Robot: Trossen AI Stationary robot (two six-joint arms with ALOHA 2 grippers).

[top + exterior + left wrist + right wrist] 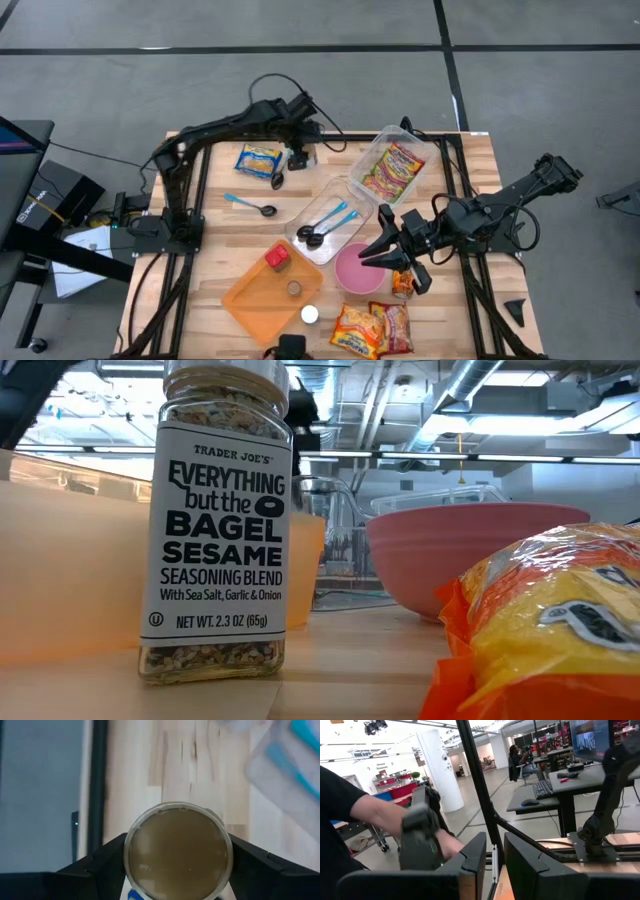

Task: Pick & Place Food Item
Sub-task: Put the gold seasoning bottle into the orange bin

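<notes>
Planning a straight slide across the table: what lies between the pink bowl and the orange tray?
In the high view, only bare wood separates the pink bowl from the orange tray; nothing sits between them.

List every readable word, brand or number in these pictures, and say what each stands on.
All on the label of the seasoning jar, low view:
"TRADER JOE'S"
"EVERYTHING but the BAGEL SESAME"
"SEASONING BLEND"
"With Sea Salt, Garlic & Onion"
"NET WT. 2.3 OZ (65g)"
Print on the yellow packet beside it is blurred, unreadable.
Packets in the high view: print too small to read.
</notes>
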